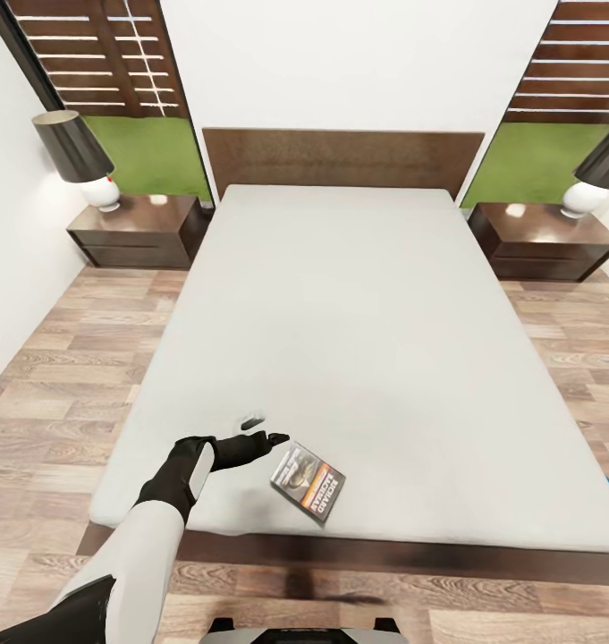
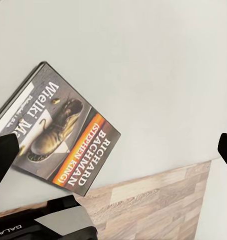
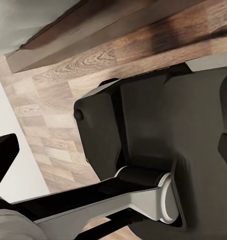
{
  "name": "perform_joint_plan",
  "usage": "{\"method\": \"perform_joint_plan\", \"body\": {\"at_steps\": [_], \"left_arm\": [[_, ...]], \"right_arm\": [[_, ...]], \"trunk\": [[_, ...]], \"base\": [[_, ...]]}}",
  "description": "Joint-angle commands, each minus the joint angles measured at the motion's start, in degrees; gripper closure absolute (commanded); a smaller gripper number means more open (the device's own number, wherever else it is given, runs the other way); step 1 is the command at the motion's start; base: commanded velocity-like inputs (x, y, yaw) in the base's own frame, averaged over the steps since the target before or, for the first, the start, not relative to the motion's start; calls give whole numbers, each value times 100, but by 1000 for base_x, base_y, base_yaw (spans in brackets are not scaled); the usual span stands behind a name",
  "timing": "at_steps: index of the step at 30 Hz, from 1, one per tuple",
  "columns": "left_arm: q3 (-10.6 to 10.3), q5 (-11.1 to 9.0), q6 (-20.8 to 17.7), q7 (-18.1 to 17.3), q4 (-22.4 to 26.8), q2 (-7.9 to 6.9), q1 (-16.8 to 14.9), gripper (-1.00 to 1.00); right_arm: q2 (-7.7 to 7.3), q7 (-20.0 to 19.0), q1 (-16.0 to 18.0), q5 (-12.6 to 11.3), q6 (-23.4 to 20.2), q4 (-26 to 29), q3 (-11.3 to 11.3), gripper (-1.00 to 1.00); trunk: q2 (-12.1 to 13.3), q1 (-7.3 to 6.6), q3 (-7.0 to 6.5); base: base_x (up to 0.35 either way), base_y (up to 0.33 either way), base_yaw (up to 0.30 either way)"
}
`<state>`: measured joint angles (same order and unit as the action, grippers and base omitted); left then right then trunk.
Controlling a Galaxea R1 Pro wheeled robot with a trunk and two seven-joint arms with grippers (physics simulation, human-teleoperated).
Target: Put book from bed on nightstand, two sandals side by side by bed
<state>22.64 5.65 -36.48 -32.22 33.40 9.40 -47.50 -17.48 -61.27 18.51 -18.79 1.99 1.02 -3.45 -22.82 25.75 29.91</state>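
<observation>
— Where's the book (image 1: pixel 308 482)?

— It lies flat near the foot edge of the bed (image 1: pixel 358 340), cover up, just beside your left gripper (image 1: pixel 261 431).

— And your fingers?

— Your left fingers (image 2: pixel 4 155) are spread wide and hold nothing, hovering over the mattress. In the right wrist view, your right fingers (image 3: pixel 4 152) stand apart too, empty, above the wood floor (image 3: pixel 48 125) by the robot's base (image 3: pixel 158 130).

— Nightstands?

— One nightstand (image 1: pixel 139 231) sits at each side of the headboard, each with a lamp (image 1: pixel 80 156).

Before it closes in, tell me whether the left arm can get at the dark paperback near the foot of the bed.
Probably yes. The left gripper hovers open just beside the dark orange-banded paperback book, which lies flat on the pale grey-white mattress with nothing between them.
</observation>
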Motion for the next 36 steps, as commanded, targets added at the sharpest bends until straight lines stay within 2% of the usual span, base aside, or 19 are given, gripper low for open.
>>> {"method": "perform_joint_plan", "body": {"at_steps": [1,20,27,33,36], "left_arm": [[48,59,-35,-47,9,9,-5,-100],[47,59,-35,-47,9,9,-5,-100],[48,59,-35,-47,9,9,-5,-100],[48,39,-35,-47,0,16,-5,-100],[48,0,-35,-47,1,14,-5,-100]], "right_arm": [[-1,-17,3,33,21,-5,-33,-100],[-1,-22,3,33,21,-5,-33,-100],[-66,-56,3,11,5,-6,-77,-100],[-548,-64,6,-3,-59,70,-111,-100],[-610,-55,15,0,-70,277,-113,-100]], "trunk": [[-9,3,8],[-9,3,8],[-9,3,8],[-9,3,8],[-9,3,8]], "base": [[23,0,0],[3,0,0],[0,0,0],[0,0,0],[0,0,0]]}}
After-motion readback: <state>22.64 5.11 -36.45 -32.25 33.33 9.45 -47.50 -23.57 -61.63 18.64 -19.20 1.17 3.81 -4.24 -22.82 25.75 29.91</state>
